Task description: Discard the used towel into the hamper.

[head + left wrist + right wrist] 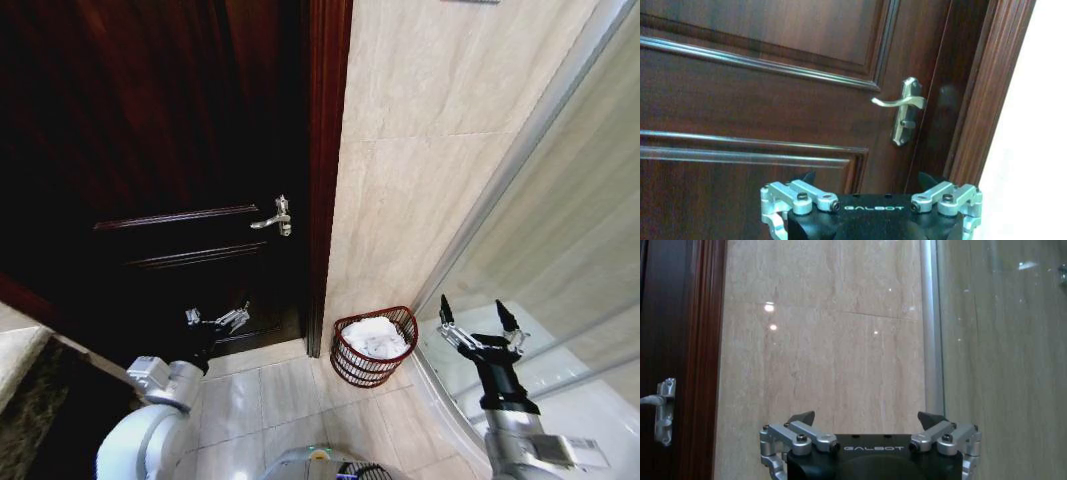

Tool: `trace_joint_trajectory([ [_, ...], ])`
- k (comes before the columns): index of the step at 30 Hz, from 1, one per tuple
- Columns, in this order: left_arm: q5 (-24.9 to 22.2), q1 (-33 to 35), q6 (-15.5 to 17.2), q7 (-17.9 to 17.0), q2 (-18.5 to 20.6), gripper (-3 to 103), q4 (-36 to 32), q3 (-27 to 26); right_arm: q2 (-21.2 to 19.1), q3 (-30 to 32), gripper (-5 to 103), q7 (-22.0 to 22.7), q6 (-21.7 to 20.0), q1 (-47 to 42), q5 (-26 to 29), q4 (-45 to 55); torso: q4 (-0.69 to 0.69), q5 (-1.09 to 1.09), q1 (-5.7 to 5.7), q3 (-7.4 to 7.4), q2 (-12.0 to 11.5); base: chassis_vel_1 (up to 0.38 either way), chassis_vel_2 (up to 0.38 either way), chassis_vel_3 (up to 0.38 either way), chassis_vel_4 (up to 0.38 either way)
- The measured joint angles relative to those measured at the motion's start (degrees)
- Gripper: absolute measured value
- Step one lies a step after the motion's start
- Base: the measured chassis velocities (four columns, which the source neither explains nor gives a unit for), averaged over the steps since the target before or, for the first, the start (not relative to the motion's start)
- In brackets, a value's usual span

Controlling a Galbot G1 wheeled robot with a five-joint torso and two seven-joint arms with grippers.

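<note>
Nearest the camera in the head view, the right gripper [477, 313] is raised to the right of the hamper [372, 347], apart from it, with its two dark fingertips spread wide and nothing between them. It is released and empty, standing in front of the glass panel [560, 250] that runs up and away on that side of the hamper. From its wrist camera the same spread tips [801, 417] point at the tiled wall [827, 350], with the panel's metal edge [931, 325] beside them.

The left gripper [218, 319] sits to the left of the hamper, well apart from it and low in front of the door [150, 150]. Its fingers are parted and hold nothing. From its wrist camera the tips [807, 177] face the door panels, with the handle [901, 102] above them.

The hamper stands on the floor tiles [260, 395], against the foot of the wall, just right of the door frame [325, 180] and left of the panel's curved base. It is upright. A white towel [375, 336] lies bunched inside it, filling it nearly to the rim and showing through the ribs.

Farther back, the door is shut, its silver handle [274, 218] up and to the left of the hamper, near the frame. The pale wall [430, 150] rises behind the hamper.
</note>
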Motion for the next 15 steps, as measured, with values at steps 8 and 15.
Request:
trace_joint_trajectory([
  [8,0.0,0.0,0.0,0.0,0.0,100,0.0,0.0,-0.02,0.0,100,-0.07,-0.04,0.03,0.05,-0.17,0.0,0.0,0.0,0.0,0.0,0.0,0.0,0.0,0.0],
  [15,0.0,0.0,0.0,0.0,0.0,100,0.0,0.0,-0.05,0.01,100,-0.11,-0.06,0.06,0.09,-0.25,0.0,0.0,0.0,0.0,0.0,0.0,0.0,0.0,0.0],
])
